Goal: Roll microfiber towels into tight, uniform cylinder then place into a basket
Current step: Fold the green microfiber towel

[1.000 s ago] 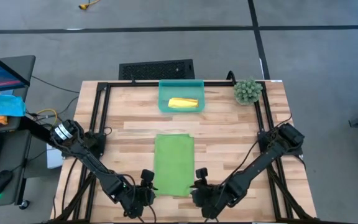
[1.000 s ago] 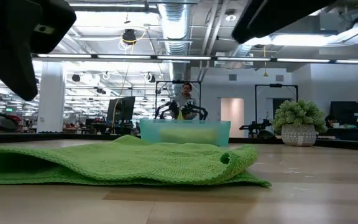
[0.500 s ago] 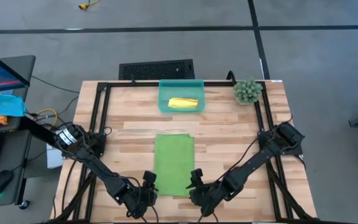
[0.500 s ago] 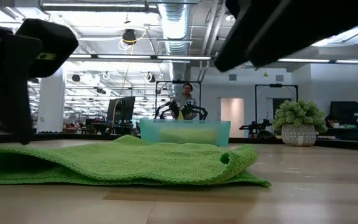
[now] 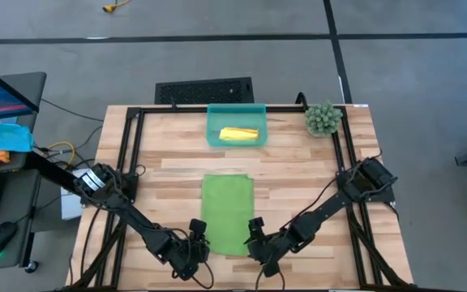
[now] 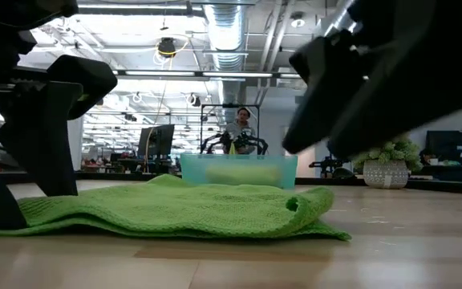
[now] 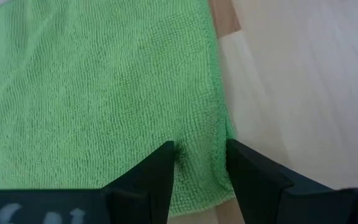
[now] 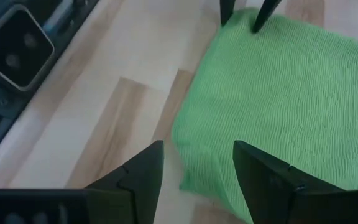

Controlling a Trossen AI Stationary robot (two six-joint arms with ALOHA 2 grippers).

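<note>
The lime green microfiber towel [image 5: 226, 215] lies as a flat strip on the wooden table, its long side running near to far. Its near right corner [image 6: 299, 205] curls up a little. The yellow towel [image 5: 239, 135] lies rolled inside the teal basket [image 5: 214, 130] at the far edge. My left gripper [image 5: 199, 238] is open and low at the green towel's near left corner [image 7: 201, 186]. My right gripper [image 5: 254, 234] is open and hangs just above the near right corner [image 8: 194, 168], clear of the cloth. My left gripper comes slanting down from the left side at the green towel's near left corner [image 7: 197, 171]. One fingertip [image 7: 169, 152] is over the cloth and the other [image 7: 232, 149] at its near edge. Whether the tips touch the towel, I cannot tell.
A small potted plant [image 5: 323, 118] stands at the table's far right corner. A black vented panel [image 5: 204, 89] lies beyond the far edge. Black frame rails [image 5: 128, 154] run along the table's sides. Bare wood lies between towel and basket. A person [image 6: 239, 120] sits far behind.
Both grippers have come down toward the green towel's near end, the left to its near left corner, the right over its near right corner. The towel has stayed where it was.
</note>
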